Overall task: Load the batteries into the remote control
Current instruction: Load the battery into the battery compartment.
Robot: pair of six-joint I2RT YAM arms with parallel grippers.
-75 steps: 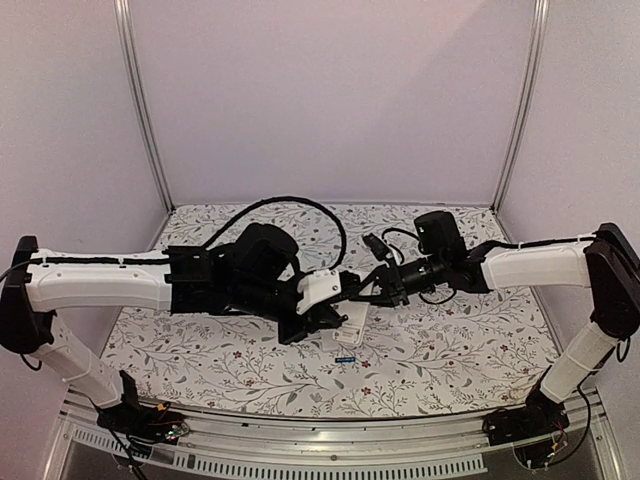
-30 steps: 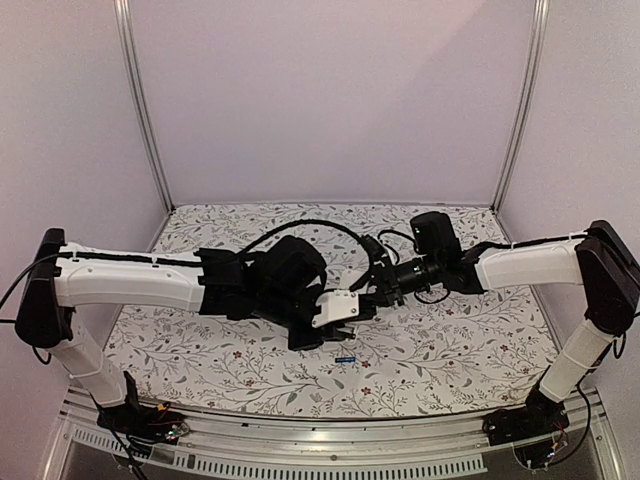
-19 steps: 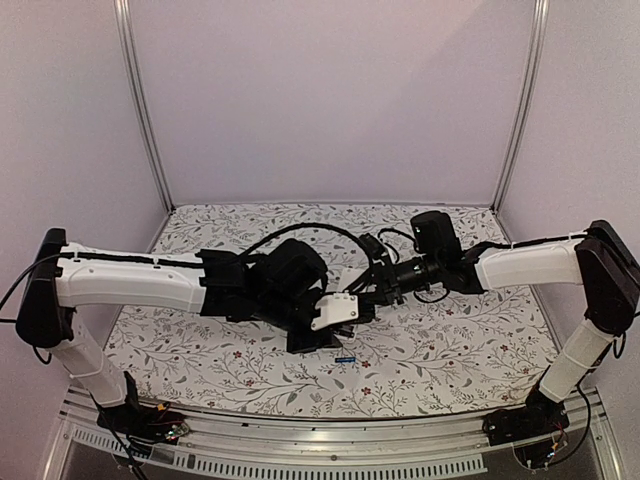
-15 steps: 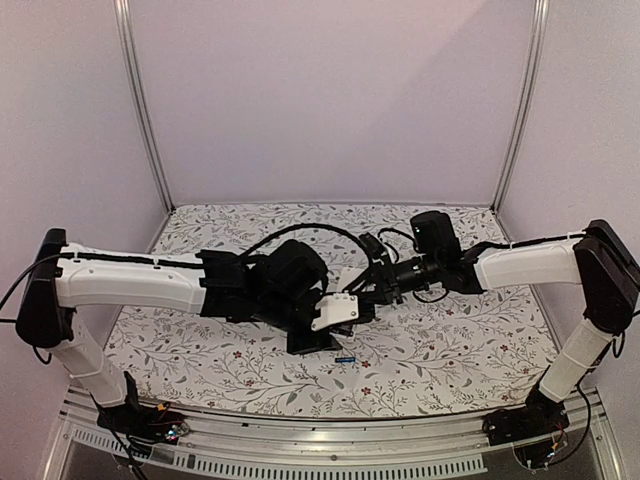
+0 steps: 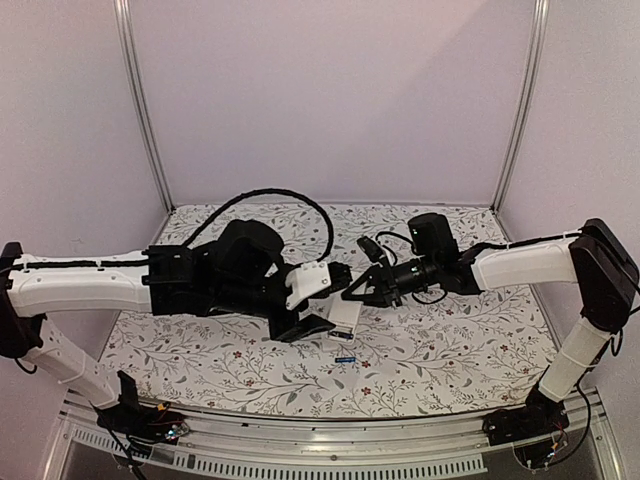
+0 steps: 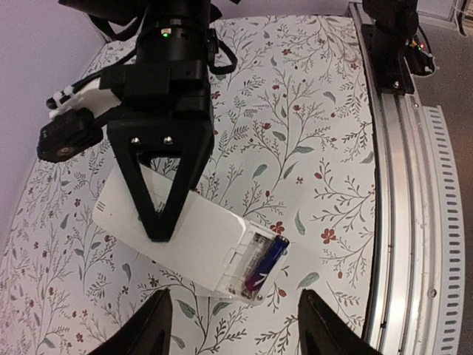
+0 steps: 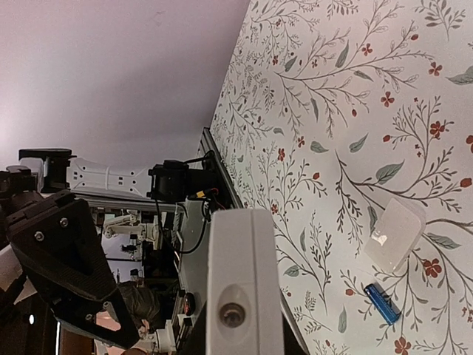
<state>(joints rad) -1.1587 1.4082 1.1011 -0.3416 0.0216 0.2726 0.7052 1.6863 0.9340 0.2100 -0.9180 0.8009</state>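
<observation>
1. Over the floral-patterned tabletop, the small white rectangular plastic remote control is held back-up in the right gripper. Its jaws are pinched closed across the remote's thickness, and only the upper finger shows.
2. One slim dark-and-blue battery lies in the remote's open bay. The second, a tiny blue cylinder, rests on the tabletop near a small flat pale cover piece.
3. The left gripper is spread wide and holds nothing.
4. The remote control looks light, stiff and slick, so it is best held mid-body, clear of the bay. The blue cylinder is likely hard, smooth and apt to roll, so pinch its barrel crosswise.
5. I cannot tell whether the remote's low corner touches the tabletop, or whether the neighbouring slot is empty.
</observation>
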